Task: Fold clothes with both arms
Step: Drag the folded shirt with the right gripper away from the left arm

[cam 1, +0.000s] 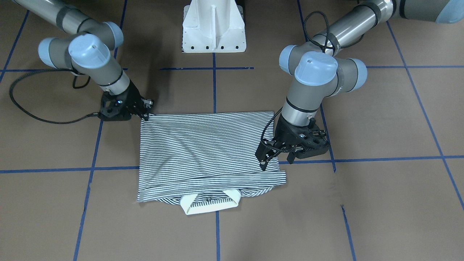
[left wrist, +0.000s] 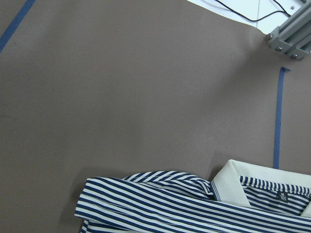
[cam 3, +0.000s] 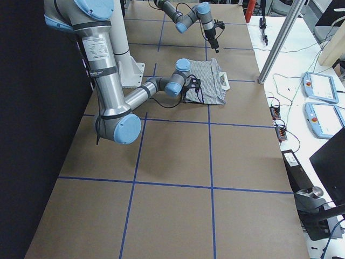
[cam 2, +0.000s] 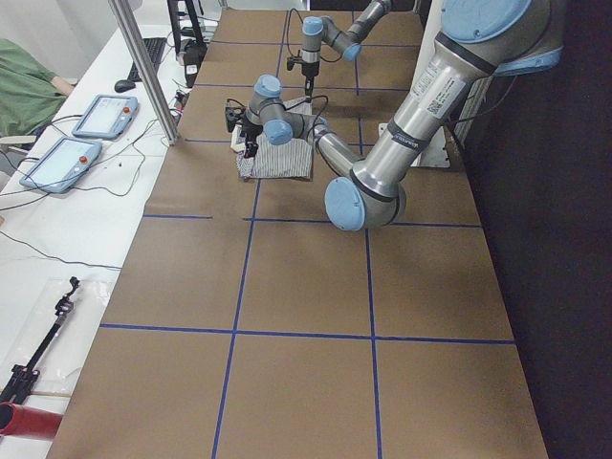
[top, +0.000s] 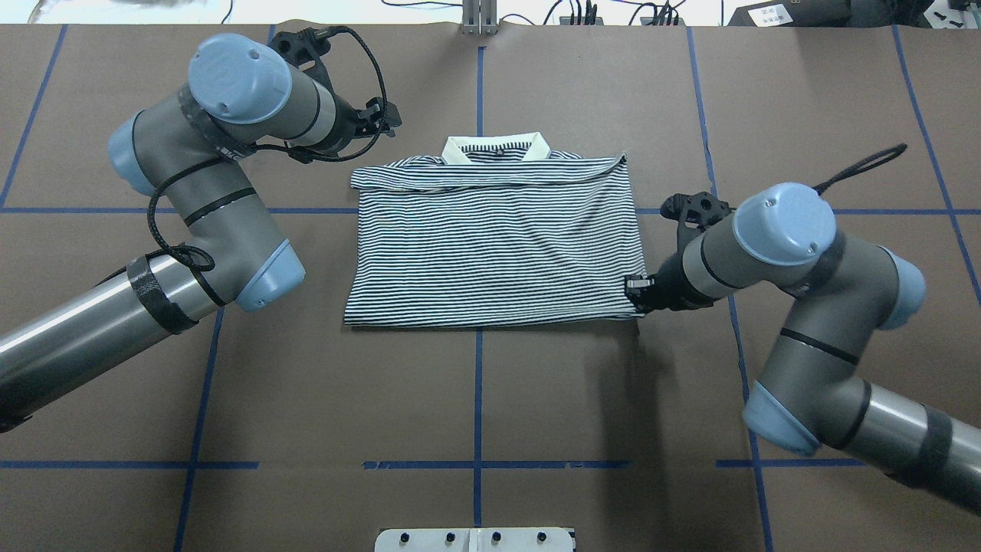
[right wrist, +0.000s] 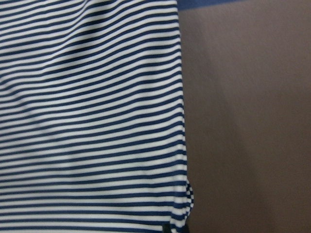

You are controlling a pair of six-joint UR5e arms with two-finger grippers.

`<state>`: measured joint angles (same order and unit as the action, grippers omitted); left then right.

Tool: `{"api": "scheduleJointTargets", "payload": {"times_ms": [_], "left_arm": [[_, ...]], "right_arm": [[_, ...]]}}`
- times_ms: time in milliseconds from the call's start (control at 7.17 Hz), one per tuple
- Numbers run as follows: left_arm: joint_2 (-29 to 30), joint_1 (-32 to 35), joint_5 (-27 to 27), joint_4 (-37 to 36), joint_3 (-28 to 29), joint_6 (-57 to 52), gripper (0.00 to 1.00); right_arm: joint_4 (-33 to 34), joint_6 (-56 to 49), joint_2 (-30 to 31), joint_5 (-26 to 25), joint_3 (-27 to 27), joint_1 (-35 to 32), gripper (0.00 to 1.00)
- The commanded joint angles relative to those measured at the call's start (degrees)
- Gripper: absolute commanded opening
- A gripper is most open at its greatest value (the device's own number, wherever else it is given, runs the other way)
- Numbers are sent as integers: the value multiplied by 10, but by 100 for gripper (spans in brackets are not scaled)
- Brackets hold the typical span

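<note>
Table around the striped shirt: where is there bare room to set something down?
Bare table lies between the polo shirt and the white pedestal base, and at the far table corners. Crowded: the shirt's two sides, where the left gripper and right gripper sit by its corners.

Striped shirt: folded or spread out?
Folded: the shirt is a compact rectangle, no sleeves showing, its top layer ending just short of the collar.

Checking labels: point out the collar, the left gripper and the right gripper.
collar (top: 458, 151): overhead view, on its left flap.
left gripper (cam 1: 276, 158): front-facing view, midway between its fingertips.
right gripper (cam 1: 146, 109): front-facing view, midway between its fingertips.
</note>
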<state>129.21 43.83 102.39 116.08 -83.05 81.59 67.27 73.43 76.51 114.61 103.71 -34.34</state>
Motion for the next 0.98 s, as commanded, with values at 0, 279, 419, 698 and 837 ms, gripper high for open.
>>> {"api": "scheduleJointTargets", "payload": {"times_ms": [0, 279, 419, 698, 837], "left_arm": [[0, -1, 0, -1, -10, 1, 100], [-5, -2, 0, -1, -24, 1, 100], [-8, -8, 0, -2, -29, 1, 100], [-10, -15, 1, -3, -43, 1, 100], [-31, -41, 1, -29, -84, 20, 100]], "right_arm": [[9, 7, 129, -6, 134, 74, 0], [9, 52, 186, -4, 187, 179, 0], [9, 83, 189, -3, 196, 221, 0], [7, 86, 194, -10, 220, 225, 100], [5, 85, 189, -10, 235, 184, 100]]}}
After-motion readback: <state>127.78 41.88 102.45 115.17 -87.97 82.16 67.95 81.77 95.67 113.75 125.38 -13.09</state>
